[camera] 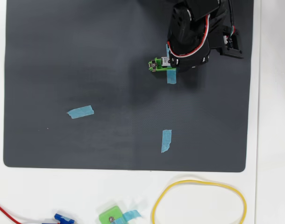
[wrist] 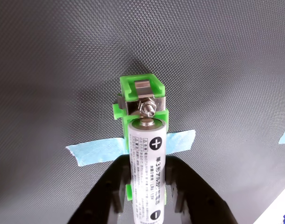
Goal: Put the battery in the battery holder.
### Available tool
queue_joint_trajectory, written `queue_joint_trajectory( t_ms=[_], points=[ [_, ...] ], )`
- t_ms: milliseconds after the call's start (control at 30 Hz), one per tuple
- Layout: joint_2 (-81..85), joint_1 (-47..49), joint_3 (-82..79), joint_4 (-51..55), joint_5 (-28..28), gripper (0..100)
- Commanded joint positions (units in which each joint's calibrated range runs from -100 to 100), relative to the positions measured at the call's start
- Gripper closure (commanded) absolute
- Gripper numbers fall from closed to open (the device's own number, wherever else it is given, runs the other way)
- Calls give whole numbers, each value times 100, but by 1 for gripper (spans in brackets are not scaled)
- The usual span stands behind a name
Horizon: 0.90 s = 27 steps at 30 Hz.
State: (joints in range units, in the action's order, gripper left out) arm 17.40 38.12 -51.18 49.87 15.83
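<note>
In the wrist view the white-silver battery [wrist: 147, 177] is held lengthwise just above the bright green battery holder [wrist: 140, 88], its plus end near the holder's far screw contact. My gripper [wrist: 147, 163] has its black fingers [wrist: 115, 186] close against both sides of the battery and looks shut on it. The holder's near end is hidden under the battery and fingers. In the overhead view the holder [camera: 155, 64] sticks out left of my gripper [camera: 168, 62] at the mat's upper right, and only a white bit of the battery [camera: 165, 60] shows.
A strip of blue tape [wrist: 96, 150] [camera: 171, 75] runs under the holder on the dark mat [camera: 86, 56]. Two more tape strips [camera: 80, 111] [camera: 166, 140] lie on the mat. A small green square piece [camera: 110, 216] and a yellow loop [camera: 198, 200] lie on the white table below.
</note>
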Motion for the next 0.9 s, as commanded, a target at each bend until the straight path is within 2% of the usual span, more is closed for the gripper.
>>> queue_joint_trajectory(
  t_ms=[0, 100, 200, 300, 533, 567, 600, 867],
  points=[
    [132, 54, 17, -83, -29, 100],
    [132, 54, 17, -74, -29, 100],
    [132, 33, 17, -22, -29, 90],
    [123, -133, 17, -22, -29, 89],
    [166, -133, 17, -31, -29, 90],
    [174, -133, 17, -74, -29, 99],
    [166, -133, 17, -74, -29, 100],
    [123, -144, 25, -83, -29, 100]
  ],
)
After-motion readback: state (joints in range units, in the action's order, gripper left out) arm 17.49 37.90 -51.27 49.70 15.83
